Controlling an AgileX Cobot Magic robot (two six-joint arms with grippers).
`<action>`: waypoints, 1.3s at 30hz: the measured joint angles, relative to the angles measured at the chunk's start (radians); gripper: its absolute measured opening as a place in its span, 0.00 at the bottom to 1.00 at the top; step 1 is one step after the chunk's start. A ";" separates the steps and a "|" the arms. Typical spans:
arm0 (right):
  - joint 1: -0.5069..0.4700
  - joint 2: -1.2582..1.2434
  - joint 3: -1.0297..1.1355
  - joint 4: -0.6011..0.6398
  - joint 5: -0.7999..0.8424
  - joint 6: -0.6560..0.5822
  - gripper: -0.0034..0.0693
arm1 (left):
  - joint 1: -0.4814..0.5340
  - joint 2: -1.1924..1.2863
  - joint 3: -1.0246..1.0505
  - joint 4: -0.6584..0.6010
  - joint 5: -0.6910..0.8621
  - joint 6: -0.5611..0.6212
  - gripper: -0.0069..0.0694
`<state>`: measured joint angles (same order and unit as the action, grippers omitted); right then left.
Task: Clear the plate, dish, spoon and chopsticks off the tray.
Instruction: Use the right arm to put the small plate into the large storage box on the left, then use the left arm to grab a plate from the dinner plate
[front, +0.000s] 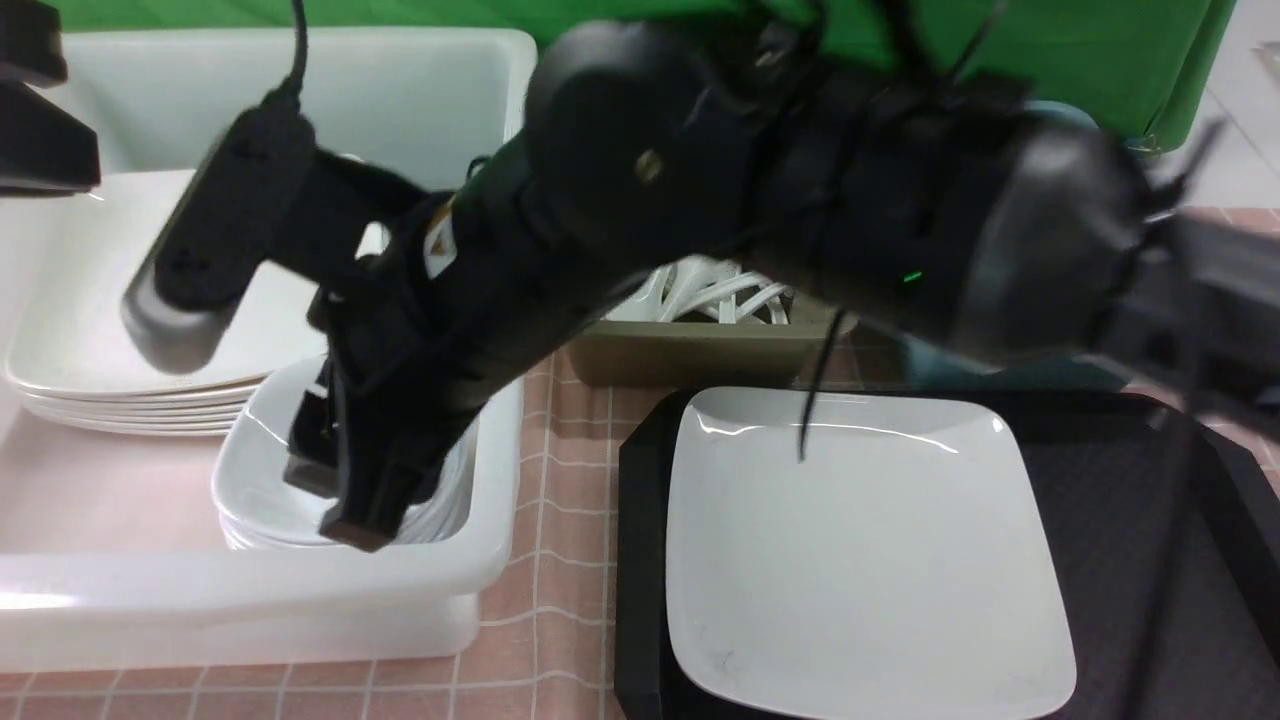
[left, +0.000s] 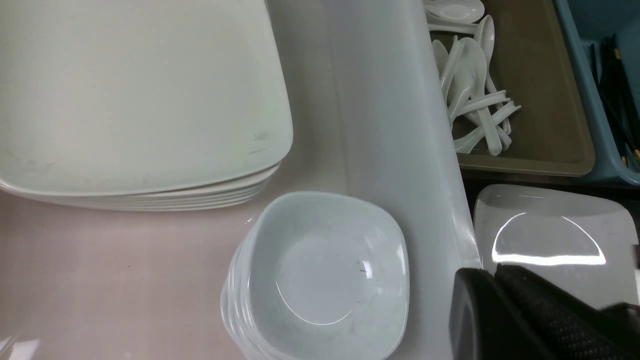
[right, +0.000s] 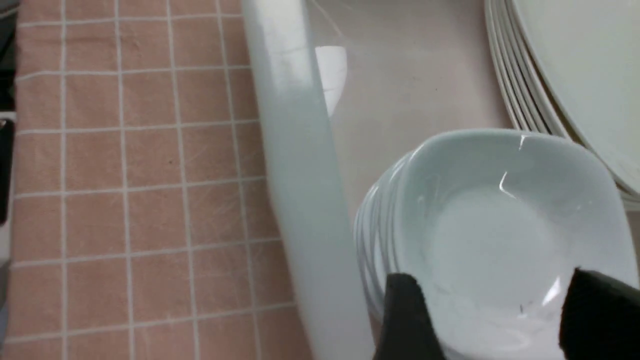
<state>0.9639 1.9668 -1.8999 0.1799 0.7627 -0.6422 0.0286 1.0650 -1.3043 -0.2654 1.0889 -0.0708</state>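
While left jaws sit pressed together, right jaws stand spread over the glossy rounded-square dish (right: 500, 235).

Plate (front: 860, 560): smooth, glossy white, glazed look; throws sharp highlights.
Dish (right: 500, 235): same shiny white glaze, a few dark specks.
Tray (front: 1120, 480): black plastic, matt, fine grained texture.
White tub (front: 250, 600): smooth plastic, faintly translucent, soft sheen.
Spoons (left: 475, 100): glossy white, smooth.
Olive tub (left: 540, 130): dull, smooth plastic.
Tablecloth (front: 560, 470): pink checked fabric, matt, woven look.
Backdrop (front: 1100, 50): green cloth, matt.
Right gripper (right: 490, 280) fingers (right: 407, 325): black, matt, hard plastic look.
Right arm shell (front: 1040, 230): black, smooth, semi-gloss.
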 joint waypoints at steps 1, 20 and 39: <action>0.000 -0.035 0.000 -0.015 0.054 0.028 0.66 | 0.000 0.000 -0.001 0.000 0.000 0.000 0.12; 0.000 -0.673 0.059 -0.453 0.371 0.484 0.09 | -0.014 0.000 -0.001 -0.457 0.125 0.127 0.12; 0.000 -1.620 0.970 -0.458 0.368 0.922 0.09 | -0.755 0.432 0.112 -0.166 -0.104 -0.219 0.53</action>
<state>0.9639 0.3468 -0.9299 -0.2777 1.1309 0.2795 -0.7263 1.4965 -1.1922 -0.4311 0.9853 -0.2893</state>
